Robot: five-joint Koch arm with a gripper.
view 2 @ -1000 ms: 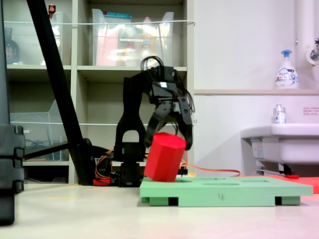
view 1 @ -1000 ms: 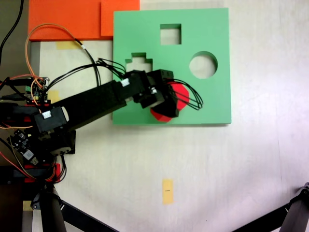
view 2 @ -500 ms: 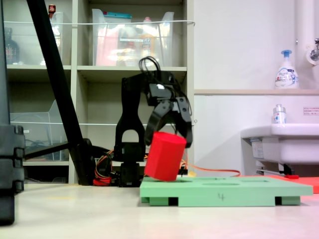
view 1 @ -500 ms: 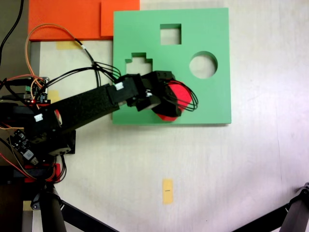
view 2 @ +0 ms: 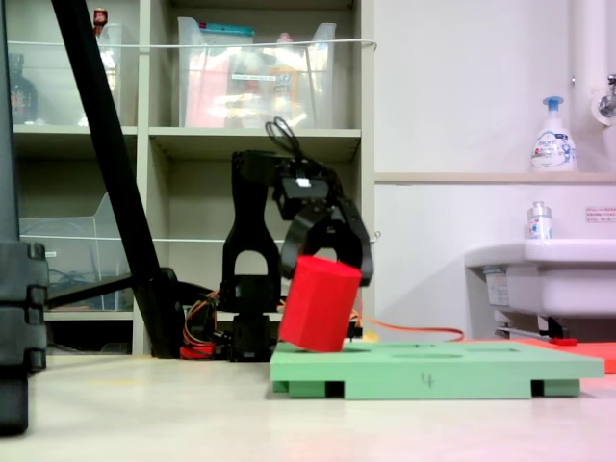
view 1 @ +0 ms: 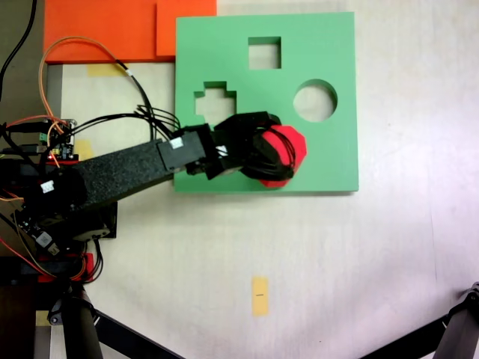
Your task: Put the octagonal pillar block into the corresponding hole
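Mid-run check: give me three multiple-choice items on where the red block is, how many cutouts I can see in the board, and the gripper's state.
1. Where is the red block?
A. Over the green board's near edge, in the first exterior view
B. On the orange sheet
C. In the round cutout

2. How many cutouts show uncovered in the first exterior view?
A. One
B. Three
C. Five

3. The gripper is:
A. Open, empty
B. Shut on the red block
C. Out of view

Key: 1 A, the block hangs tilted over the board's near edge; 2 B, square, cross and round; 3 B, the fingers clasp the block.
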